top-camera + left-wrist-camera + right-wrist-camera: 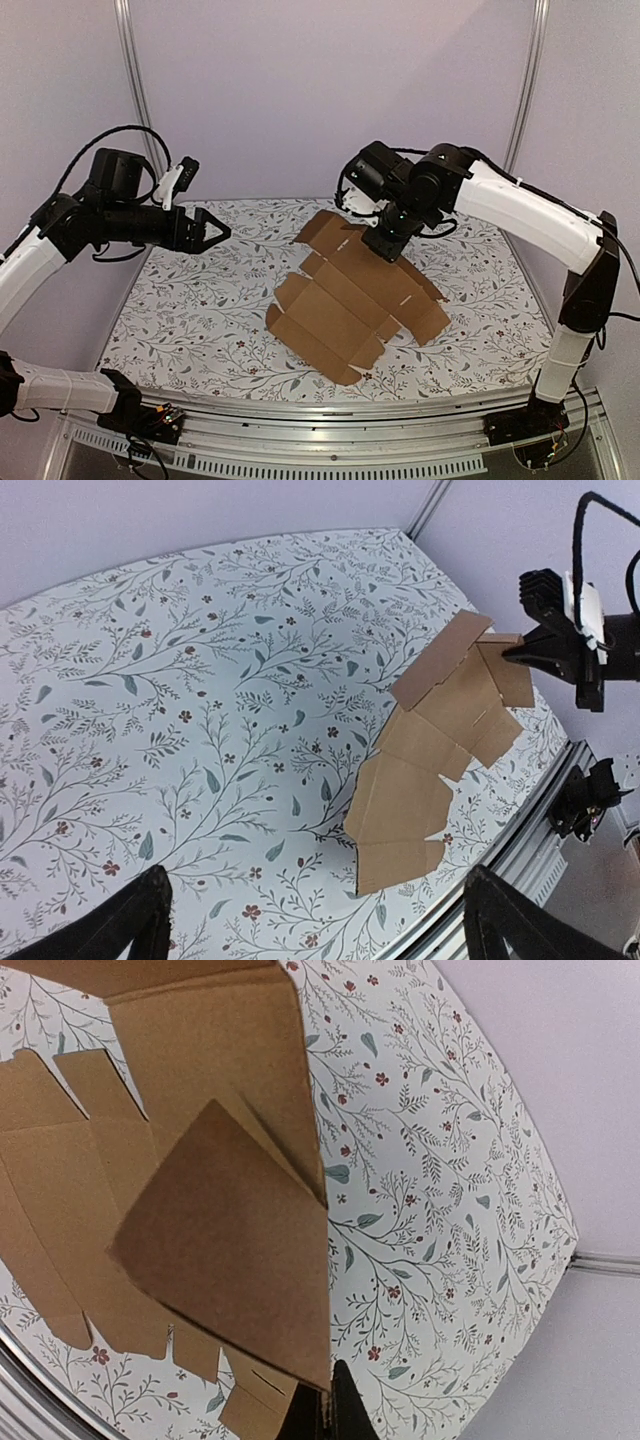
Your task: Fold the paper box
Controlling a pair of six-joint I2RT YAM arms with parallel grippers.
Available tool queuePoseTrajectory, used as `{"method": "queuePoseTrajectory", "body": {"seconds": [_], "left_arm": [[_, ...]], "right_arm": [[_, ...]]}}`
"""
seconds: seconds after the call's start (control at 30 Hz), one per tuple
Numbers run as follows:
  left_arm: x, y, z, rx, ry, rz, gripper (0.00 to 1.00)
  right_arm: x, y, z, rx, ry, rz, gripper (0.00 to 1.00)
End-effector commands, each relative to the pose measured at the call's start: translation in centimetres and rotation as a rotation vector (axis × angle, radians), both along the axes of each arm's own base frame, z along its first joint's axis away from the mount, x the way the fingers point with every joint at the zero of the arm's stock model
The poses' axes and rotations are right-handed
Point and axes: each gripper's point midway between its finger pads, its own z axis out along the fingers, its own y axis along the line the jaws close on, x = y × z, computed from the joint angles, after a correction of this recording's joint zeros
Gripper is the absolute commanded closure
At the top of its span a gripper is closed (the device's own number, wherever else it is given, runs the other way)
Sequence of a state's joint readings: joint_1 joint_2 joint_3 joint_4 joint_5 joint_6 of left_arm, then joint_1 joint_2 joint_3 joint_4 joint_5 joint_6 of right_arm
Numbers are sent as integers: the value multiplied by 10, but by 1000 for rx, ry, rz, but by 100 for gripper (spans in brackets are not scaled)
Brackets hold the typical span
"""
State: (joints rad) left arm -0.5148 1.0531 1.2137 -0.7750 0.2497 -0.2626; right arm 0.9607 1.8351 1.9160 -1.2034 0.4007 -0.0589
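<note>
The paper box point(350, 300) is a flat brown die-cut cardboard sheet lying on the floral tablecloth, mid-table. It also shows in the left wrist view point(440, 750) and the right wrist view point(200, 1160). My right gripper point(385, 243) is shut on a flap near the sheet's far edge; in the right wrist view the fingertips point(345, 1405) pinch that flap's edge and the flap point(230, 1260) is lifted off the table. My left gripper point(215, 232) is open and empty, held above the table to the left of the sheet.
The floral tablecloth point(200, 310) covers the table. A metal rail point(350, 410) runs along the near edge. Two upright frame posts point(135, 90) stand at the back corners in front of a plain wall.
</note>
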Motion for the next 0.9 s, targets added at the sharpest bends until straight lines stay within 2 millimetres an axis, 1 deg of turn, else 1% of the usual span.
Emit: {"method": "queuePoseTrajectory", "body": {"seconds": [0.0,0.1,0.2,0.3,0.43,0.5,0.67,0.73,0.87], "left_arm": [[2,0,-6,8,-10,21,0],[4,1,-14,15,3,34,0],[5,4,-22,25,14,52,0],[4,5,-28,18,31,63,0],[-1,-2,-43,-33,79,56,0],[-5,-6,-60,-67,123,60,0],[-11,-25,-86,-138,200,45,0],[-15,-38,-90,-152,211,12,1],[-22,-57,-95,-120,204,-38,3]], "right_arm": [[3,30,-8,-91,-74,146,100],[-5,47,-27,-169,-69,260,100],[-8,58,-47,-251,-71,360,100],[-10,69,-56,-297,-92,436,100],[-12,80,-55,-297,-114,471,100],[-14,84,-54,-282,-113,476,100],[-23,90,-57,-224,-76,464,100],[-24,91,-61,-222,-68,453,100],[-25,91,-66,-211,-54,424,100]]}}
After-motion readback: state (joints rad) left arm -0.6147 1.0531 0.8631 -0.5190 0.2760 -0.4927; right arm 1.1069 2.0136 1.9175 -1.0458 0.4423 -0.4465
